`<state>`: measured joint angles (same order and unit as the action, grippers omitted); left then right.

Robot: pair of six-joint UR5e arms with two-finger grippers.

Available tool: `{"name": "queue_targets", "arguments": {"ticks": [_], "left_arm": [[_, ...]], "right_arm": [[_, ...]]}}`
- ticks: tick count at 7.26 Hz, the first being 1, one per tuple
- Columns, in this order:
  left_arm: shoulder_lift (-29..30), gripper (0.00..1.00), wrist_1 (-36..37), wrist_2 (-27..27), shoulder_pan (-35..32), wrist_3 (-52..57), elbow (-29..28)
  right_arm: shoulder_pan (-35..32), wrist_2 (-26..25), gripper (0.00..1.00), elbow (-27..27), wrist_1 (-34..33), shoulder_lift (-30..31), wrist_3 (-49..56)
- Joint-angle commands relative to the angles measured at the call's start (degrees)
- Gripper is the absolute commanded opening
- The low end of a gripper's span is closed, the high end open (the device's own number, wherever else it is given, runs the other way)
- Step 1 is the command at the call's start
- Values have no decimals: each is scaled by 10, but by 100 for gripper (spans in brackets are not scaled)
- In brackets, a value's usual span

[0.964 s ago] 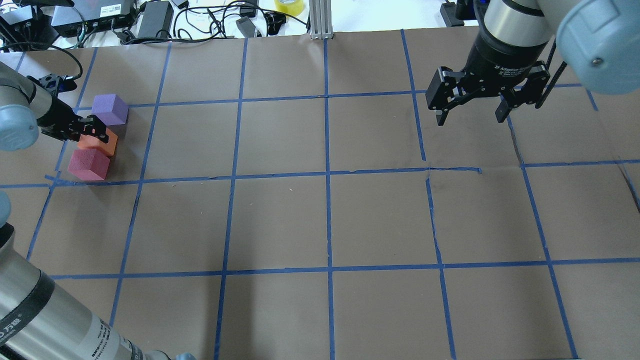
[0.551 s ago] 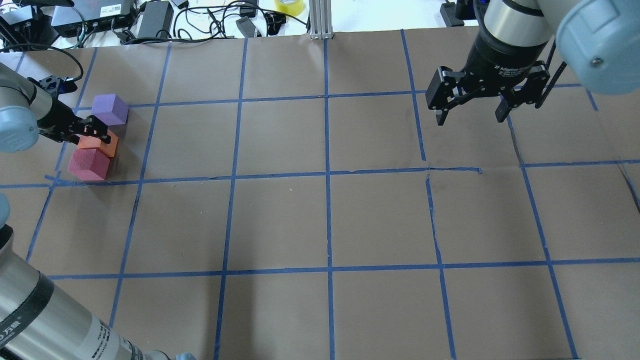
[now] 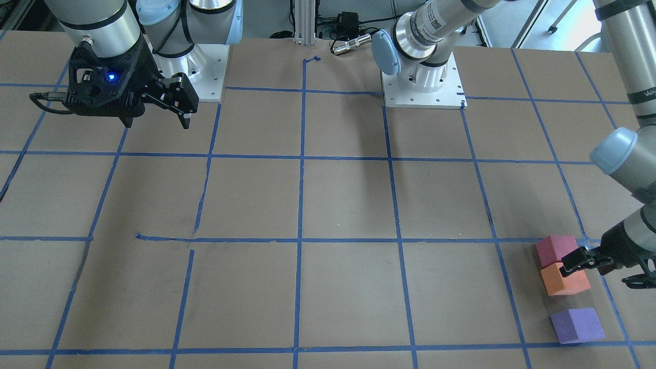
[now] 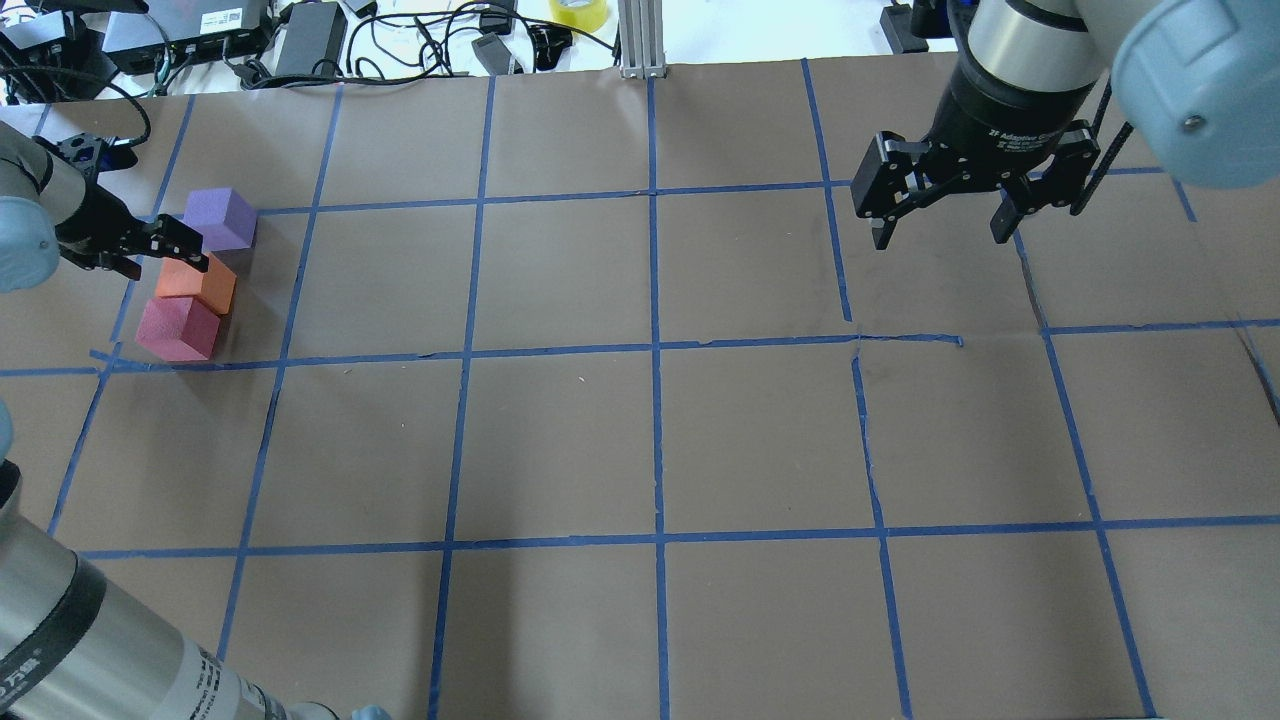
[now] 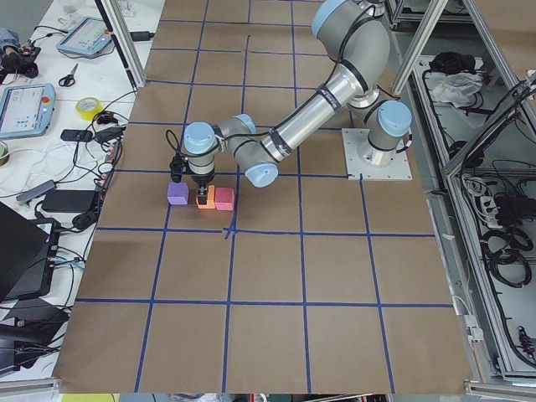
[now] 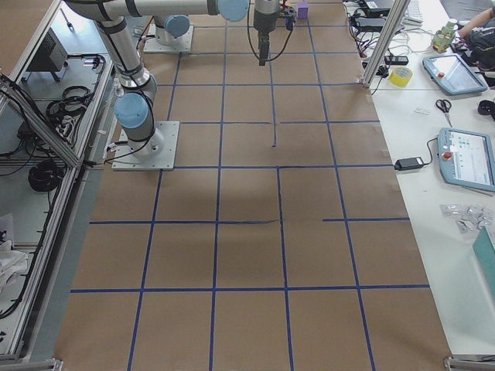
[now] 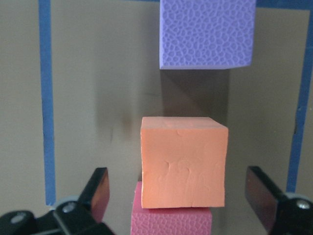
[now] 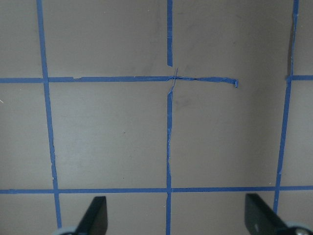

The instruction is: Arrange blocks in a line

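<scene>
Three foam blocks stand in a row at the table's far left: purple (image 4: 220,218), orange (image 4: 197,283), pinkish-red (image 4: 178,328). Orange touches pinkish-red, and a small gap separates it from purple. They also show in the front view: pinkish-red (image 3: 556,249), orange (image 3: 564,281), purple (image 3: 577,325). My left gripper (image 4: 150,248) is open and empty, just left of and above the orange block. In the left wrist view its fingers (image 7: 98,193) stand wide on either side of the orange block (image 7: 183,166). My right gripper (image 4: 940,235) is open and empty, above the table at the far right.
Cables, power bricks and a yellow tape roll (image 4: 578,12) lie beyond the far edge, beside an aluminium post (image 4: 640,40). Brown paper (image 4: 660,440) with a blue tape grid covers the table. The blocks sit close to the table's left side.
My left gripper has risen straight up, away from the orange block, which stays in place. The right arm has not moved.
</scene>
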<state>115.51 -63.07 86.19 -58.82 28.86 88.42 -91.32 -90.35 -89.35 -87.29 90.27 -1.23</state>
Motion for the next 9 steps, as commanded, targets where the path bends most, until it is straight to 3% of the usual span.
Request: {"name": "queue_targets", "arguments": {"ticks": [1, 4, 5, 9], "left_arm": [[-123, 100, -207, 6, -52, -51, -39], [-226, 100, -282, 39, -279, -318, -49], [-250, 100, -296, 65, -314, -333, -52], [-279, 100, -311, 64, -326, -346, -38]], "right_arm": [[0, 0, 100, 1, -2, 0, 0], [0, 3, 100, 1, -3, 0, 0], [0, 4, 100, 1, -3, 0, 0], [0, 4, 100, 1, -3, 1, 0]]}}
